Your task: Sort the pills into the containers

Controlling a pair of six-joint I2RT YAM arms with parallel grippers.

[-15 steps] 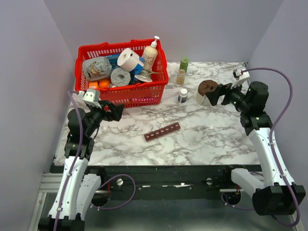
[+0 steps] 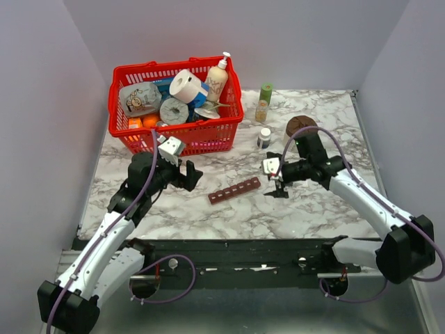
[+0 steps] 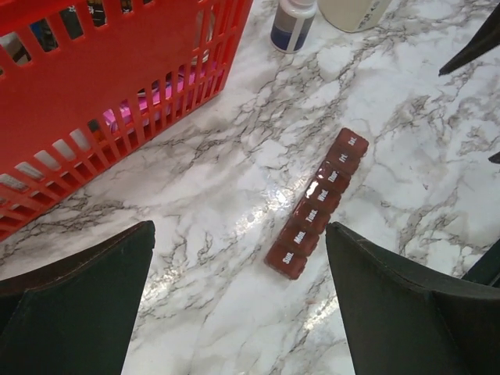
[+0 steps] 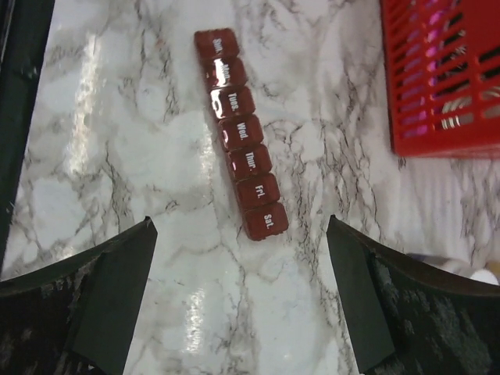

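Containers (image 2: pixel 234 189) flat on marble table (image 2: pixel 313 209)

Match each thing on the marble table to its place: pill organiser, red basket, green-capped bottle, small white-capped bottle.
1 pill organiser
2 red basket
3 green-capped bottle
4 small white-capped bottle

a back left corner
b at the back, right of the basket
c between left tool and right tool
d directly in front of 3

Pairs: 1c, 2a, 3b, 4d
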